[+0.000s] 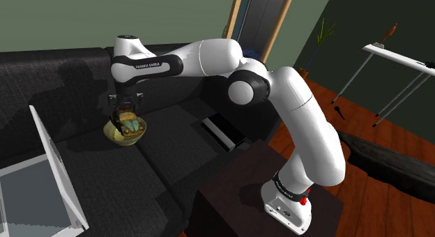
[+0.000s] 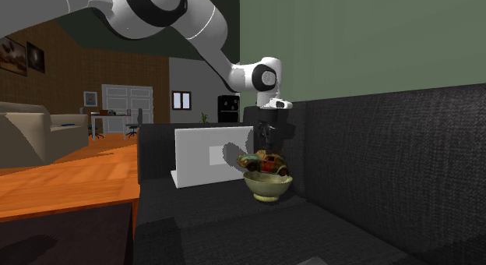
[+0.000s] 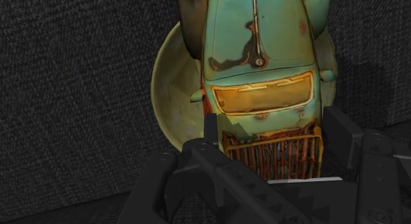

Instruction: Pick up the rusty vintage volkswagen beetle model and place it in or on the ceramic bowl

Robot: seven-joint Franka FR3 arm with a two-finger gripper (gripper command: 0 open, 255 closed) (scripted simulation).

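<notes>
Gripper [image 3: 273, 134] clamped on the rear of the rusty teal Beetle model [image 3: 260, 51], one finger against each side. The car sits tilted over the yellowish bowl [image 3: 168, 91] on the black sofa [image 1: 174, 148], with a white laptop [image 2: 206, 156] nearby.

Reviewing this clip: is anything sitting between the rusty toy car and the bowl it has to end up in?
Nothing visible does. The rusty teal Volkswagen Beetle model, clasped by the black tool, sits directly over the pale yellowish-green round bowl on the black sofa, with no other thing between them.
</notes>
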